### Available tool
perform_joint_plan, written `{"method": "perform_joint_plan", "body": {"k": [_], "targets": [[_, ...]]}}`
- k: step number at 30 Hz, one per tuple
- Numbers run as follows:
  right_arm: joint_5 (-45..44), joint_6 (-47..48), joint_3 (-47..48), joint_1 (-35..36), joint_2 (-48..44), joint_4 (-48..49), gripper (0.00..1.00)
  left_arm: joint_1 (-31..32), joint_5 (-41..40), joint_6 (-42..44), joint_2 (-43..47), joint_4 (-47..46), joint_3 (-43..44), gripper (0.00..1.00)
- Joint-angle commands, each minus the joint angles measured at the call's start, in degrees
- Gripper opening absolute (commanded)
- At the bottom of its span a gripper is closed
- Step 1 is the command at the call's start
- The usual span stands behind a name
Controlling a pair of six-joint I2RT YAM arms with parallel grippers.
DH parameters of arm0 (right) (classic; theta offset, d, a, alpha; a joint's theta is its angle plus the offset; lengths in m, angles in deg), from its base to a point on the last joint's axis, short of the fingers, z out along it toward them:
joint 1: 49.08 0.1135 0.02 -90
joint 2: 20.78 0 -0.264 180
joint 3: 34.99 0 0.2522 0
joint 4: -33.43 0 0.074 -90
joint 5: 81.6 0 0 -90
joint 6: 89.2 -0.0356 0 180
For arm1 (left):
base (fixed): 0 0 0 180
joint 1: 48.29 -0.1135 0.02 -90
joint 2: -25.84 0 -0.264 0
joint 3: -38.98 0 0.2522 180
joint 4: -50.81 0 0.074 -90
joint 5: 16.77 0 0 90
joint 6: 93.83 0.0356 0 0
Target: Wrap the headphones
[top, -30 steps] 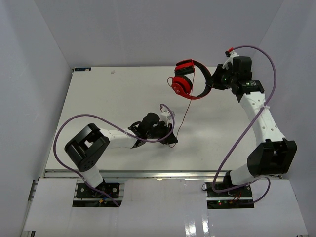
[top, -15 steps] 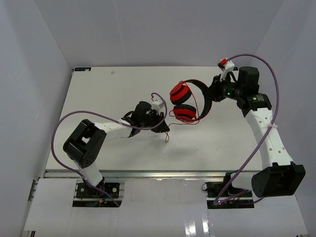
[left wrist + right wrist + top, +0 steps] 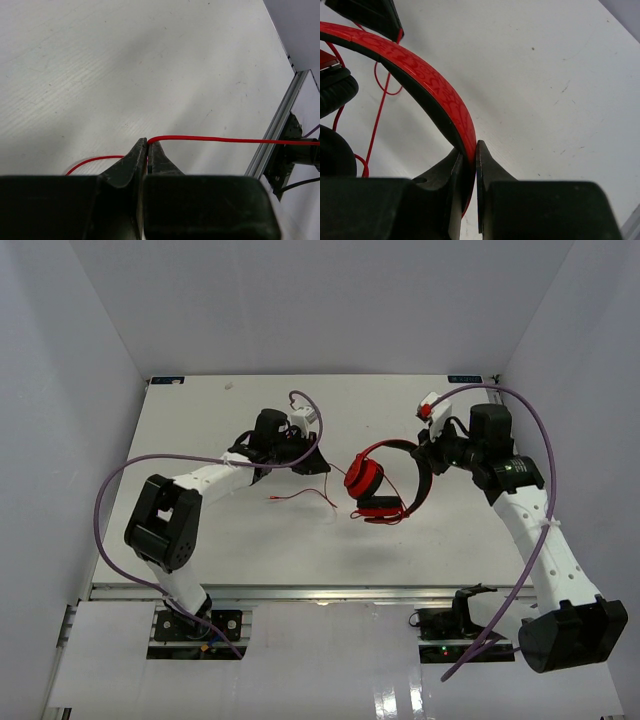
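The red headphones (image 3: 380, 486) hang above the middle of the table. My right gripper (image 3: 424, 454) is shut on their red-and-black headband (image 3: 440, 90). In the right wrist view the band runs up and left from the gripper (image 3: 472, 150), with a black ear pad (image 3: 335, 95) at the left edge. The thin red cord (image 3: 302, 497) trails left over the table. My left gripper (image 3: 318, 466) is shut on the cord. In the left wrist view, the cord (image 3: 225, 139) leaves the gripper (image 3: 148, 146) to the right, and another stretch loops off to the left.
Thick purple cables (image 3: 120, 485) arch over both arms. An aluminium rail (image 3: 280, 125) runs along the table's near edge. Grey walls close in the left, back and right sides. A small blue tag (image 3: 166, 381) sits at the back left corner.
The right arm has brought the headphones nearer and lower, and they have turned. The left gripper has swung toward the back of the table, still holding the cord.
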Motion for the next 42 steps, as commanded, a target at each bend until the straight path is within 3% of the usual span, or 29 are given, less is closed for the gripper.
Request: {"method": "perform_joint_plan", "body": {"k": [1,12,22,32,38,42], "targets": [[-6.2,4.3,-2.0,1.1,-2.2,3.0,0.08,-2.1,-0.3,3.1,1.0,6.4,7.3,0.0],[-22.7,8.6,-7.4,11.0,-1.6,8.4,0.08,-2.0,2.6,1.8,2.7,10.8,12.7,0.0],[-41.9,14.4,-5.3,22.3,3.7,14.3,0.08,-2.0,9.0,-0.6,4.4,15.5,14.9,0.0],[-59.4,18.5,-4.5,27.0,8.9,26.3,0.08,-2.0,15.2,-3.7,6.2,17.8,15.5,0.0],[-66.1,17.1,-3.4,27.9,12.1,35.0,0.08,-2.0,20.7,-8.6,6.1,16.5,15.7,0.0],[-67.6,10.9,-0.6,28.1,14.9,35.0,0.08,-1.9,24.0,-17.5,6.9,7.3,11.5,0.0]]}}
